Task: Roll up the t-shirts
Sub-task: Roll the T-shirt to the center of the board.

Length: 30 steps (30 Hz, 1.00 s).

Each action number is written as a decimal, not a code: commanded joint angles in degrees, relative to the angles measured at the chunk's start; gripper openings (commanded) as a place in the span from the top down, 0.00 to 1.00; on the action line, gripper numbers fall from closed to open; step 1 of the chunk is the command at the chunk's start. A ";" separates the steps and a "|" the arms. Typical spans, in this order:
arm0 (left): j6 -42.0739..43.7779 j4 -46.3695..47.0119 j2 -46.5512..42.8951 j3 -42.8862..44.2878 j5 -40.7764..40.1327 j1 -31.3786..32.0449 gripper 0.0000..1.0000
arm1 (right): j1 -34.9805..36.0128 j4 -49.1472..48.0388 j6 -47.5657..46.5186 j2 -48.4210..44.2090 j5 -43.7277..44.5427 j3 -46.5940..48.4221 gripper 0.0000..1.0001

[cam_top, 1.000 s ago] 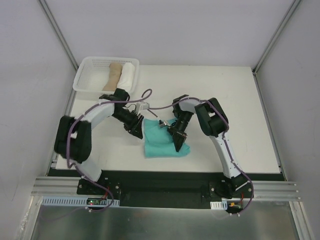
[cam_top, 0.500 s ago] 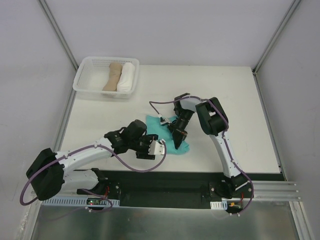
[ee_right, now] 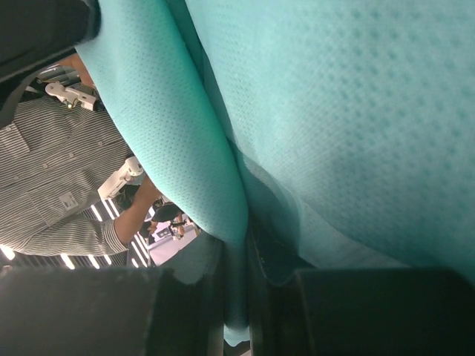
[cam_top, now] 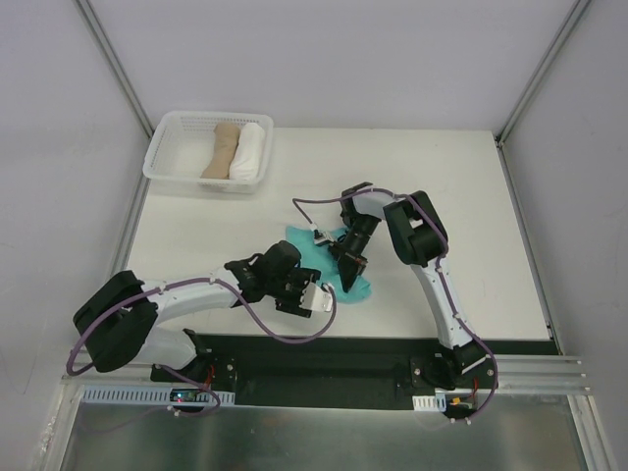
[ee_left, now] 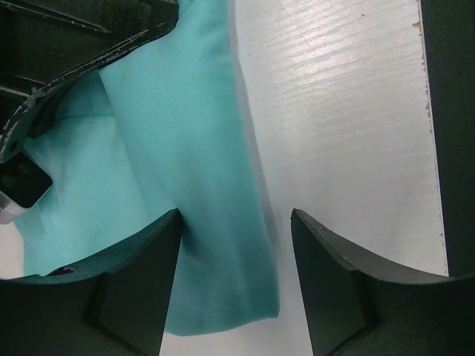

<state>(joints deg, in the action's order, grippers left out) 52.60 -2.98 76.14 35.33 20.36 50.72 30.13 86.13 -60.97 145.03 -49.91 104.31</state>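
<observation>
Lying on white table (cam_top: 442,196), teal t-shirt (ee_left: 185,148), right claw (cam_top: 348,270) pinching it, left claw (ee_left: 234,230) open, grey walls (cam_top: 324,59)

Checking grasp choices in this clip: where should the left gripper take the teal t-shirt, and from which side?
Probably the straight side edge at the near end of the t-shirt, approached low from the near side of the table. That edge lies flat on the table, between the fingers of the open left gripper, while the right gripper pinches the cloth farther in.
</observation>
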 commanded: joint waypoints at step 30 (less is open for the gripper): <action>-1.00 -29.95 20.27 25.38 17.86 -8.25 1.00 | -32.42 -57.98 18.04 -76.43 2.61 -44.40 0.04</action>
<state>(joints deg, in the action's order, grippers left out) 53.65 -20.27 92.68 54.13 28.53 45.69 -5.65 30.22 -46.96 65.95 -35.35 58.57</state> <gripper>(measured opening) 0.096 0.958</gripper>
